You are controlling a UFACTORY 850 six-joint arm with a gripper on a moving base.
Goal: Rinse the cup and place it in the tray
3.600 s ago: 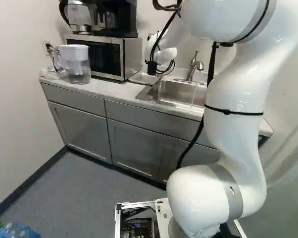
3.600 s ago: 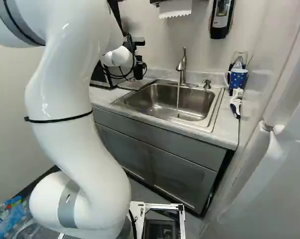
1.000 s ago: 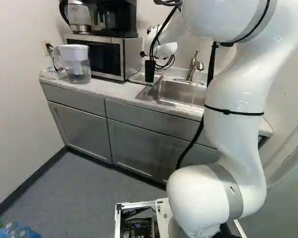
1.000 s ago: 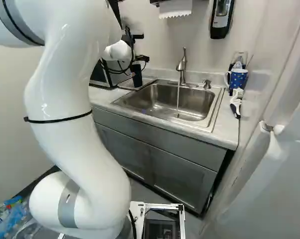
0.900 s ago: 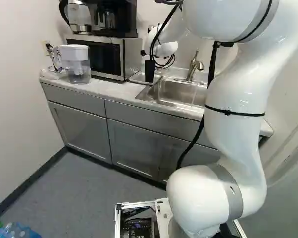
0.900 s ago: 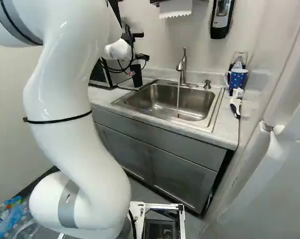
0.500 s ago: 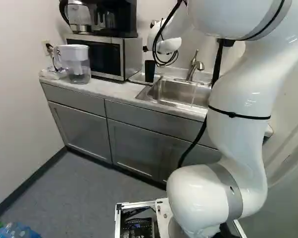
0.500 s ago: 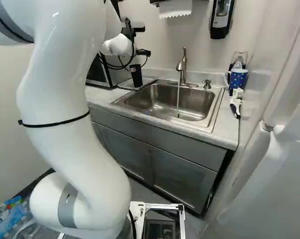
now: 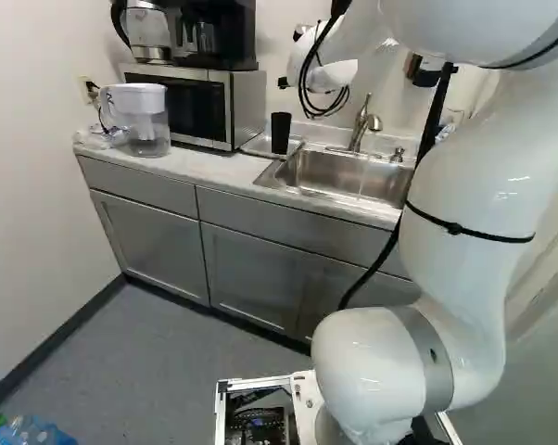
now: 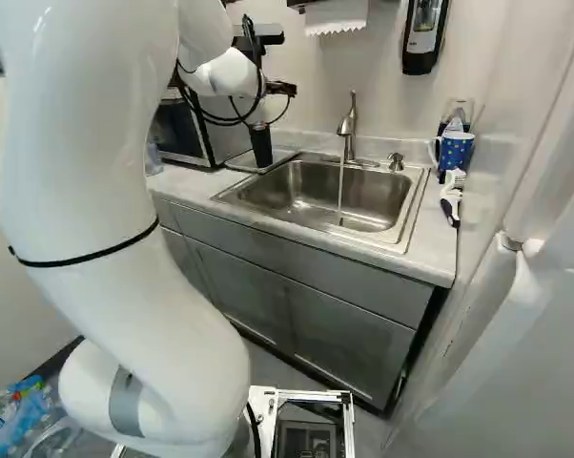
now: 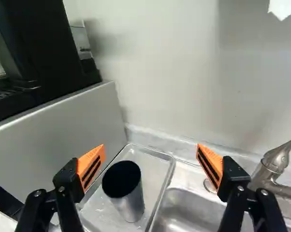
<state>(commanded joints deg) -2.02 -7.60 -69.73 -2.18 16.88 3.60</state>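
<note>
Left base view. Black tumbler (image 9: 280, 133) stands wider end up in the shallow tray (image 9: 257, 146), far part of the countertop (image 9: 196, 165). Microwave (image 9: 247, 107) just left of tray; on top of it, a glass kettle (image 9: 149, 30) and, right of that, a coffee maker (image 9: 234, 35). Filter pitcher (image 9: 145, 109) farther left on the counter. Metal sink (image 9: 344, 174) right of tray, single-lever faucet (image 9: 361, 128) at its far edge. Grey cabinets (image 9: 260, 269) below. Near left, on the floor: plastic bottles (image 9: 33, 432).

Right base view. Gripper (image 10: 283, 88) held above and a little right of the tumbler, apart from it. Thin water stream (image 10: 340, 196) falling from faucet into sink. Soap pump (image 10: 395, 162) right of faucet. Right end of counter: blue dotted mug (image 10: 454, 151), scrub brush (image 10: 450, 198) nearer. On the far wall, paper towel (image 10: 335, 17); wall dispenser (image 10: 422, 38) to its right.

Wrist view. Gripper (image 11: 151, 146) spread wide, 2 orange pads (image 11: 93, 164) well apart, nothing clamped. Tumbler ahead and below, sighted between the 2 fingers, closer to the microwave-side finger; dark round top, shiny side. It stands inside the tray, whose clear rim runs beside the sink.
</note>
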